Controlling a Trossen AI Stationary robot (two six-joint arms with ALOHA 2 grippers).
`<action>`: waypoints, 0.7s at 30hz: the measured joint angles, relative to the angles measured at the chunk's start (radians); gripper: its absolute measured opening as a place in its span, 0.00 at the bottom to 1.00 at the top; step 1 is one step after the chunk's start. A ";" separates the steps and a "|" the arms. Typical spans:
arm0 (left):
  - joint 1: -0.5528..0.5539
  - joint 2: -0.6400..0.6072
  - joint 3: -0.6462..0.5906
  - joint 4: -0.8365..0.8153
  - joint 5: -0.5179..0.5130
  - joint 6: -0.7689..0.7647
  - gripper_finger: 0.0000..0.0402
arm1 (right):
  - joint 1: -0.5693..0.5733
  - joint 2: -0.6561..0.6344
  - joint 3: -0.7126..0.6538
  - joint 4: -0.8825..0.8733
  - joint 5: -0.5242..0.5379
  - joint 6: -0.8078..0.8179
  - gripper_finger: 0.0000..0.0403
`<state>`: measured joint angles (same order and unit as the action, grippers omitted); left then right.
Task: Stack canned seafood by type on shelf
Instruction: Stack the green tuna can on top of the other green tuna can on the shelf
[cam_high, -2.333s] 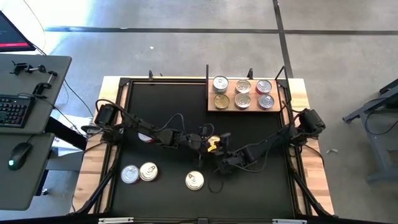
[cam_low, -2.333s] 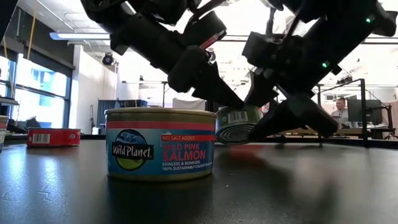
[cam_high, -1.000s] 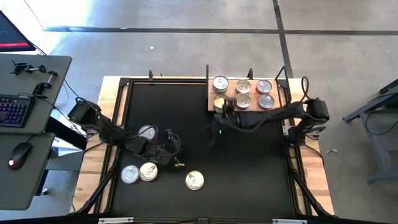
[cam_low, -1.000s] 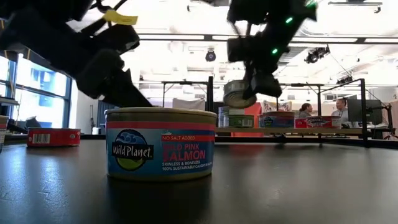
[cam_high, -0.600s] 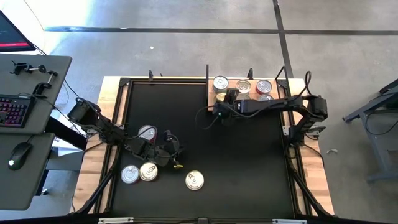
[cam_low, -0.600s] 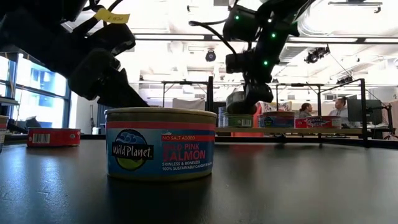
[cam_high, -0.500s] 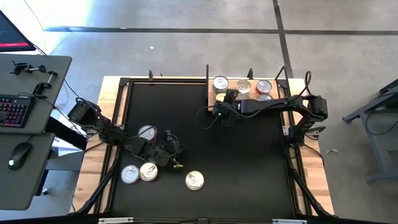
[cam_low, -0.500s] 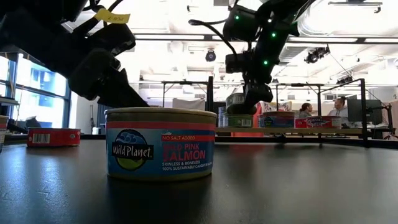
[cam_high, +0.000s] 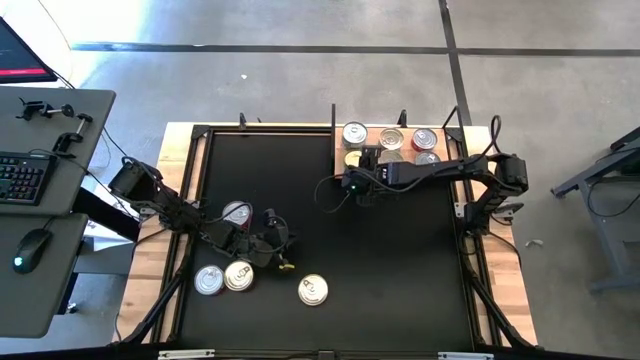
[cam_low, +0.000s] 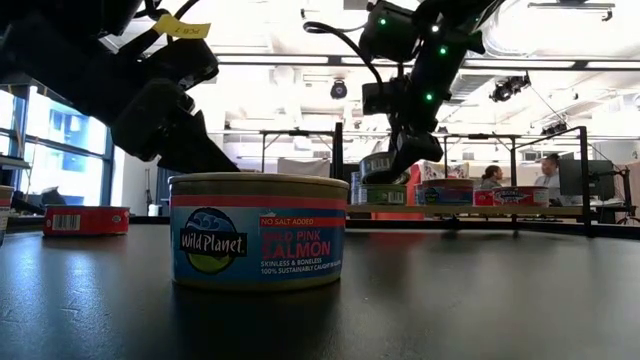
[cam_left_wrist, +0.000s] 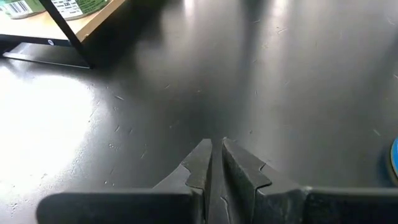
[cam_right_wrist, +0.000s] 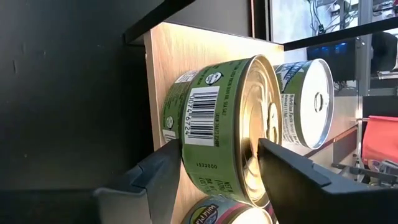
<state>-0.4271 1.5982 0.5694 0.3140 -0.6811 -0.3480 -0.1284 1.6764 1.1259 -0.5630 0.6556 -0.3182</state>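
The shelf (cam_high: 374, 131) is a wooden board at the mat's far right, with several tins on it. My right gripper (cam_right_wrist: 217, 155) is at the shelf's near left corner, one finger on each side of a green-sided, gold-lidded can (cam_right_wrist: 211, 118). In the low view this can (cam_low: 378, 163) is tilted just over another green can (cam_low: 380, 193). My left gripper (cam_left_wrist: 216, 146) is shut and empty above the mat (cam_high: 400, 260), left of centre. Loose cans lie on the mat: one red-sided (cam_high: 237, 212), two side by side (cam_high: 222, 278) and a salmon can (cam_high: 313, 290). My right gripper has its fingers (cam_right_wrist: 166, 171) close on two opposite sides of the green can, coming slanting down from the table's right. I cannot tell whether they touch it. The can is still tilted over the can under it.
Black frame posts (cam_right_wrist: 186, 15) stand at the shelf's corners. A second green can (cam_right_wrist: 311, 102) stands in the slot behind, and a pink-labelled one (cam_right_wrist: 230, 213) beside it. The mat's middle and right are bare. A desk with a keyboard (cam_high: 25, 178) stands off the table's left.
My right gripper has swung from just off the shelf's near left corner to over it, and has come down a little. The green can, lifted and tilted a second ago, is still tilted over the can in that slot.
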 joint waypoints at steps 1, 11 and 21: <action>0.000 0.000 0.000 0.000 0.000 0.000 0.08 | 0.000 0.000 0.000 -0.001 0.000 0.004 0.50; 0.000 0.000 0.000 0.006 0.000 -0.001 0.08 | -0.016 -0.002 0.005 -0.009 -0.031 0.064 0.55; 0.000 0.000 0.000 0.007 0.000 -0.001 0.08 | -0.011 -0.003 0.162 -0.150 -0.032 0.146 0.61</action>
<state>-0.4271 1.5986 0.5697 0.3206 -0.6811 -0.3492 -0.1392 1.6732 1.2878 -0.7131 0.6237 -0.1719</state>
